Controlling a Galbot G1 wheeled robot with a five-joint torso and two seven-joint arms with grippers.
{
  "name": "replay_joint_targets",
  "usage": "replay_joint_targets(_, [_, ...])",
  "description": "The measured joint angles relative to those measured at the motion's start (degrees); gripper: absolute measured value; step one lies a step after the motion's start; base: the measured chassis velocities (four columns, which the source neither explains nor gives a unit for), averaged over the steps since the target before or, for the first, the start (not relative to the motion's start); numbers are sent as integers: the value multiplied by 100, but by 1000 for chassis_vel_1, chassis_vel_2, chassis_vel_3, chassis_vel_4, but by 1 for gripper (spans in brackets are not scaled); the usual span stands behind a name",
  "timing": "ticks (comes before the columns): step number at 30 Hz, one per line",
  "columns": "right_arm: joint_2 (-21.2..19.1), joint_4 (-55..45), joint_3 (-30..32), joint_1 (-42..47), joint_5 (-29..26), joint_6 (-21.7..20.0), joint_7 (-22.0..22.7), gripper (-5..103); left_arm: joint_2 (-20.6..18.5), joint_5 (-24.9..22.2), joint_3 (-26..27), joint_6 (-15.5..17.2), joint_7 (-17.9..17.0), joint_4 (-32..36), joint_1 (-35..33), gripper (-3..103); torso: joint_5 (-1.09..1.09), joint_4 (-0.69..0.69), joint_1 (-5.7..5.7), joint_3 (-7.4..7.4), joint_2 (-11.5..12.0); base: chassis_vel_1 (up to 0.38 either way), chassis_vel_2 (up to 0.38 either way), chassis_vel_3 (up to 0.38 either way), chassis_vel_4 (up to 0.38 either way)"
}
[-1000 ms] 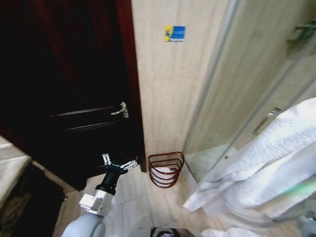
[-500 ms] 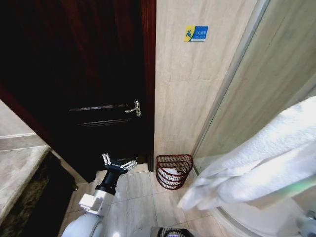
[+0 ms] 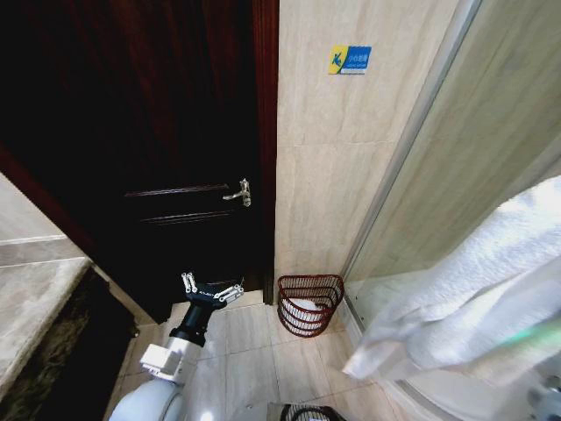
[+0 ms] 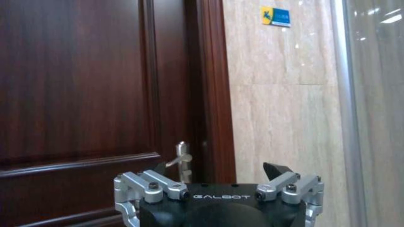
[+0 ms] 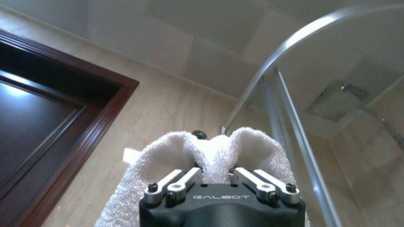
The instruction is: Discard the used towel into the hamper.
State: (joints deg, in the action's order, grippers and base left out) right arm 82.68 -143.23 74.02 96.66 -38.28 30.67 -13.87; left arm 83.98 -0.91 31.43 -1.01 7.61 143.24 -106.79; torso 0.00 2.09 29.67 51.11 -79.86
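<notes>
The hamper (image 3: 308,304), a small round reddish-brown wire basket, stands on the tiled floor against the wall beside the door frame, with something white inside it. The white used towel (image 3: 473,298) hangs in a thick fold at the right of the head view, above and to the right of the hamper. My right gripper (image 5: 215,176) is shut on the towel (image 5: 211,151), which bunches up over its fingers. My left gripper (image 3: 210,288) is open and holds nothing; it hovers above the floor just left of the hamper. The left wrist view shows it (image 4: 218,168) facing the door.
A dark wooden door (image 3: 158,132) with a metal handle (image 3: 238,193) lies ahead on the left. A beige tiled wall carries a blue sign (image 3: 351,60). The shower screen's metal frame (image 3: 408,158) runs down the right. A stone counter edge (image 3: 35,298) sits at the left.
The camera swung first, shifting the door, sign and hamper rightward in the picture, then held still. The towel's hanging end has since drifted right and slightly down. The left arm keeps its pose.
</notes>
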Motion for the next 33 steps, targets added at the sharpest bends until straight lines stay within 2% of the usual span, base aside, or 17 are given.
replay_joint_targets(7, [-29, 0, 7, -8, 17, -15, 2, 11, 0, 0, 0, 0, 0, 0, 0, 100, 0, 2, -31, -39, 69, 50, 47, 39, 51])
replay_joint_targets(28, [-31, -1, -8, -29, 73, 15, 40, 11, -1, 0, 1, 0, 0, 0, 0, 100, -4, 0, -33, -42, 72, 32, 32, -23, -28])
replay_joint_targets(33, [-62, -1, -63, -48, 16, 80, 29, 11, 0, 0, 1, 0, 0, 0, 0, 100, 1, 0, -32, -41, 71, 31, 13, -20, -23])
